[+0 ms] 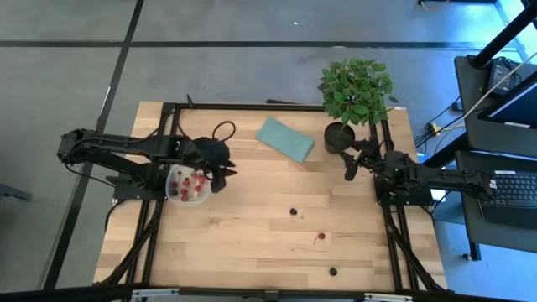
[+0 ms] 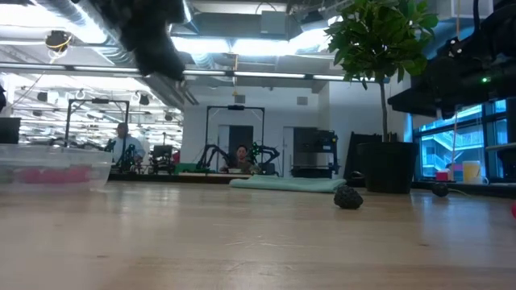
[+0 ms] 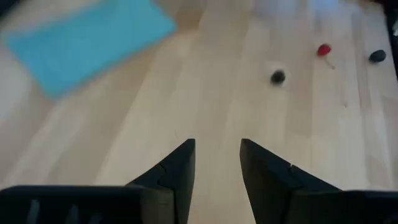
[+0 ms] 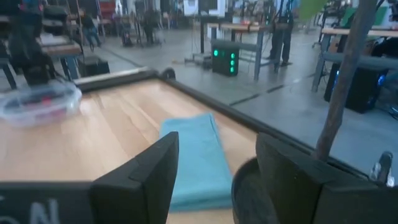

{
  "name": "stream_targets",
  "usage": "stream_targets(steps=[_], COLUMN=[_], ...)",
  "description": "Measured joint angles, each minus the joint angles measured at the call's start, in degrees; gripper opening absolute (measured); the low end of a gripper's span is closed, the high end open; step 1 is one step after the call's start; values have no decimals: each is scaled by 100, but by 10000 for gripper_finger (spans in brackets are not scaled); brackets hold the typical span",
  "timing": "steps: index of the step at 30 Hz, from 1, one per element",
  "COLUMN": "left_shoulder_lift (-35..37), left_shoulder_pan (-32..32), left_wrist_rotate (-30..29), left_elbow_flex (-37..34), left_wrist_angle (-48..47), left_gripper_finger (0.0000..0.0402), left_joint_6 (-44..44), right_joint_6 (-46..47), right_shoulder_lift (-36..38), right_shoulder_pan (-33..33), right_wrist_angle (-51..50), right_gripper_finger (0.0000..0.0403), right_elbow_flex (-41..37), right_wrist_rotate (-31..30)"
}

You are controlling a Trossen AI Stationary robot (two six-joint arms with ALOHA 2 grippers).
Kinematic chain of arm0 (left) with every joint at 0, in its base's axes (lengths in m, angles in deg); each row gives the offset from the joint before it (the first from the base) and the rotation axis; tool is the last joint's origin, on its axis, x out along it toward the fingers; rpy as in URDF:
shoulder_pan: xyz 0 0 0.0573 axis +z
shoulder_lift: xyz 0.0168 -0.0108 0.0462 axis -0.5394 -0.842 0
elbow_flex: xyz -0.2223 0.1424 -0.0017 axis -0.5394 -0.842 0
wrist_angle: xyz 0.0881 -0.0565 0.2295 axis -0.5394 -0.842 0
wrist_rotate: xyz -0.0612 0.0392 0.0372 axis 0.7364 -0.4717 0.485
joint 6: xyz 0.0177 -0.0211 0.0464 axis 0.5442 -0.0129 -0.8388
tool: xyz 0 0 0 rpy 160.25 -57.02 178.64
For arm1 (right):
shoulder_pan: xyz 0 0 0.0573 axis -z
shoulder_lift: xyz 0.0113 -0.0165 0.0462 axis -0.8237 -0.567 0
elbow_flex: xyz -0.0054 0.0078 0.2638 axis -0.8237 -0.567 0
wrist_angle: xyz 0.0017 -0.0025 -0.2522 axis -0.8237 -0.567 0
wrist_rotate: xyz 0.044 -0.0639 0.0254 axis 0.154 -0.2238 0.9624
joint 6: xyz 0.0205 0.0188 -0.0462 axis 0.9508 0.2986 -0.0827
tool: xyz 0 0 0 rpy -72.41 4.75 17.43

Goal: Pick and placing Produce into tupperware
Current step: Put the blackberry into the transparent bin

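The clear tupperware (image 1: 188, 185) sits near the table's left side with several red berries inside; it also shows in the low view (image 2: 53, 168) and the right wrist view (image 4: 37, 102). Three berries lie loose on the wood: a dark one (image 1: 294, 211), a red one (image 1: 319, 238) and another dark one (image 1: 333, 272). My left gripper (image 1: 223, 172) hangs raised just right of the tupperware, open and empty (image 3: 217, 157). The left wrist view shows the loose dark berry (image 3: 278, 76) and red berry (image 3: 324, 50) ahead. My right gripper (image 1: 351, 164) waits open beside the plant pot (image 4: 217, 163).
A teal pad (image 1: 285, 138) lies at the far middle of the table. A potted plant (image 1: 356, 88) stands at the far right corner, its dark pot (image 1: 340, 137) close to my right gripper. Bare wood lies between the tupperware and the loose berries.
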Motion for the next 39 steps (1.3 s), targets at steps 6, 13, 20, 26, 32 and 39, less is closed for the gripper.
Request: stream_targets(steps=[6, 13, 20, 26, 32, 39], left_shoulder_lift=[2, 1, -43, -262, -419, -417], left_shoulder_pan=[-134, -47, -84, -199, -198, -198], left_wrist_rotate=[-329, 642, 679, 684, 681, 681], left_elbow_flex=[-484, -1852, -2845, -2916, -2914, -2916], left_wrist_angle=[1983, 4847, 6541, 6891, 6913, 6891], left_gripper_finger=[121, 121, 121, 121, 121, 121], left_joint_6=[-1343, -2123, -2269, -2273, -2273, -2400], right_joint_6=[47, 287, 108, -742, -1001, 407], right_shoulder_lift=[2, 1, -341, -1736, -3705, -5649], right_shoulder_pan=[0, 0, -186, -712, -1058, -1366], right_wrist_angle=[548, 956, 994, 919, -600, -2424], right_gripper_finger=[217, 217, 217, 217, 217, 217], right_elbow_flex=[0, 0, 106, 1029, 2664, 4457], right_wrist_rotate=[2, 79, 1491, 1295, 369, 430])
